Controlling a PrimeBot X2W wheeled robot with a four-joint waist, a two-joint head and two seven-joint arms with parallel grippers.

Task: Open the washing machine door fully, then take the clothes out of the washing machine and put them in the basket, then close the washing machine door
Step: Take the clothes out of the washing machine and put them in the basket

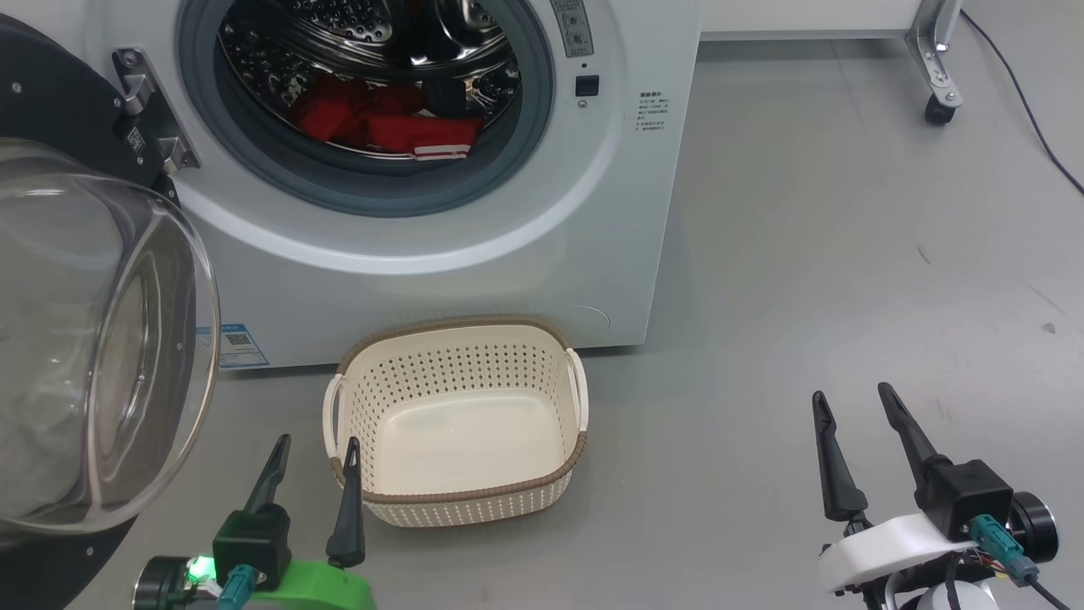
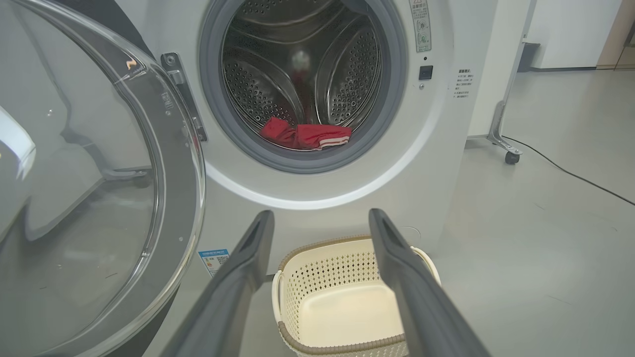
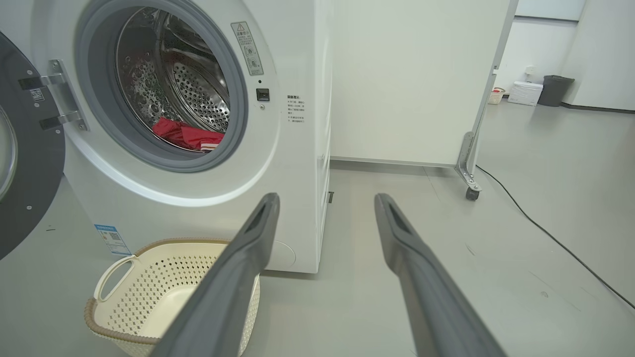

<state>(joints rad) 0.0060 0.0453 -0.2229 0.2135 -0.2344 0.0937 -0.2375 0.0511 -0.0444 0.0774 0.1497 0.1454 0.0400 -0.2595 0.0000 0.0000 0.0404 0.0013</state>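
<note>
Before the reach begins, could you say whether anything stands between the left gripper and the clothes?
Nothing visible does: the washing machine door stands open to the left, and the clothes lie exposed at the front of the drum.

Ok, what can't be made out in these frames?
- the clothes: how many garments there are; head view, bunched into one heap.
- the washing machine door: its outer side is cut off by the head view's left edge.
- warning label: print too small to read, right wrist view.
</note>
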